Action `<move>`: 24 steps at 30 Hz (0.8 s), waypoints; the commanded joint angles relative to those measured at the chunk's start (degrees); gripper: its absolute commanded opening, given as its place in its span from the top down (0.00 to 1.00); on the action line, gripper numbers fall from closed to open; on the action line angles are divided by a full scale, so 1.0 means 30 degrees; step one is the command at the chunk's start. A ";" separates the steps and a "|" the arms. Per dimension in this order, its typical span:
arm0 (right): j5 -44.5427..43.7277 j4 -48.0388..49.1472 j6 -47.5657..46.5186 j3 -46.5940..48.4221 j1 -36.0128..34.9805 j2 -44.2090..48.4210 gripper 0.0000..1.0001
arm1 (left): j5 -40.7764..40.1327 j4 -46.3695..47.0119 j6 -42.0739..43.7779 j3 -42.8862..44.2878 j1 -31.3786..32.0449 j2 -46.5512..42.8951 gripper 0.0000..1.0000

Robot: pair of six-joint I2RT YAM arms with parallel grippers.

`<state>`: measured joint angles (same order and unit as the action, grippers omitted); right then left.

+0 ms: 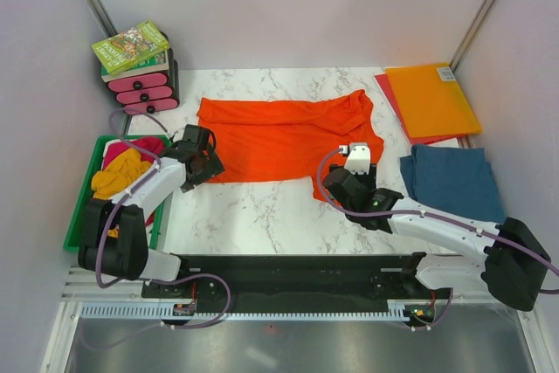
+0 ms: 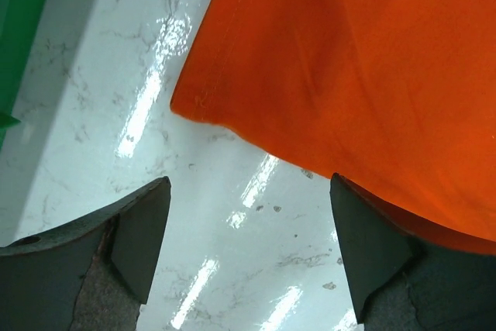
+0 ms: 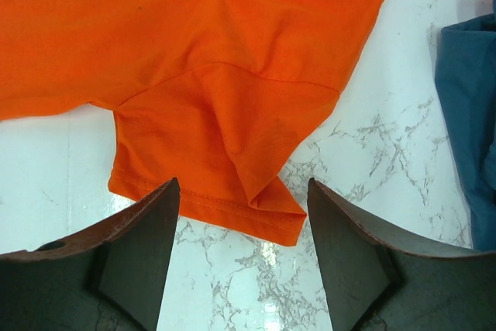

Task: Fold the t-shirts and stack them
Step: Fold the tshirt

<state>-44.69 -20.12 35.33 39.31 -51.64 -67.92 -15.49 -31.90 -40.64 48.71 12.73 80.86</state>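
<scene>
Left fingers (image 2: 136,238) and right fingers (image 3: 143,242) gape, gripping nothing, at the near corners of the orange t-shirt (image 1: 279,137) lying on the tabletop (image 1: 253,216). We judge: teal t-shirt (image 1: 454,183) folded; orange barely begun; tees (image 1: 120,176) in green tray (image 1: 79,211) waiting.

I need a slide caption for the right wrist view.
Open right gripper at a sleeve of the orange t-shirt on marble table; teal t-shirt at right.

**Tally of things in view**

Four t-shirts show: one orange t-shirt (image 1: 279,141), one teal t-shirt (image 1: 454,183), one yellow t-shirt (image 1: 120,174) and one magenta t-shirt (image 1: 140,146). Two folders: an orange folder (image 1: 432,98) and a red folder (image 1: 387,89). There are two books (image 1: 131,45), one drawer unit (image 1: 173,76) with three pink drawers (image 1: 140,82), and one green tray (image 1: 83,207).
</scene>
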 commanded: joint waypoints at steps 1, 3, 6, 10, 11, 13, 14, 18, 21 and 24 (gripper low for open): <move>0.0246 0.0377 0.0351 -0.0154 -0.0073 -0.0269 0.26 | -0.1197 0.1346 0.2880 0.0724 -0.0229 0.0787 0.12; 0.0335 0.0553 0.0322 -0.0242 -0.0073 -0.0474 0.26 | -0.0411 0.1550 0.3262 0.0960 -0.0783 0.1403 0.14; 0.0364 0.0642 0.0235 -0.0330 -0.0073 -0.0534 0.26 | 0.0760 0.1960 0.3704 0.1370 -0.1835 0.2575 0.21; 0.0276 0.0875 0.0147 -0.0797 -0.0073 -0.0329 0.25 | 0.1324 0.2517 0.3996 0.1605 -0.2865 0.3250 0.25; 0.0334 0.1079 0.0147 -0.0886 -0.0073 -0.0300 0.25 | 0.1295 0.2605 0.4084 0.1664 -0.2954 0.3339 0.25; 0.0510 0.1227 0.0118 -0.1032 -0.0102 -0.0445 0.25 | 0.1178 0.2664 0.4230 0.1868 -0.3043 0.3573 0.26; 0.0656 0.1402 0.0088 -0.1062 -0.0073 -0.0649 0.25 | 0.1207 0.2723 0.4260 0.1927 -0.3043 0.3835 0.27; 0.0803 0.1667 0.0000 -0.1004 -0.0044 -0.1236 0.25 | 0.1586 0.3015 0.4348 0.1870 -0.3043 0.4481 0.31; 0.0745 0.1872 -0.0204 -0.0916 -0.0073 -0.1471 0.25 | 0.1879 0.3133 0.4261 0.1665 -0.3014 0.4541 0.36; 0.0658 0.1989 -0.0263 -0.0857 -0.0044 -0.1617 0.25 | 0.1852 0.3221 0.4290 0.1401 -0.3013 0.4570 0.38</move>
<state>-42.26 -16.49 35.09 36.29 -51.64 -72.18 -11.35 -24.23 -29.65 52.88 3.60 94.08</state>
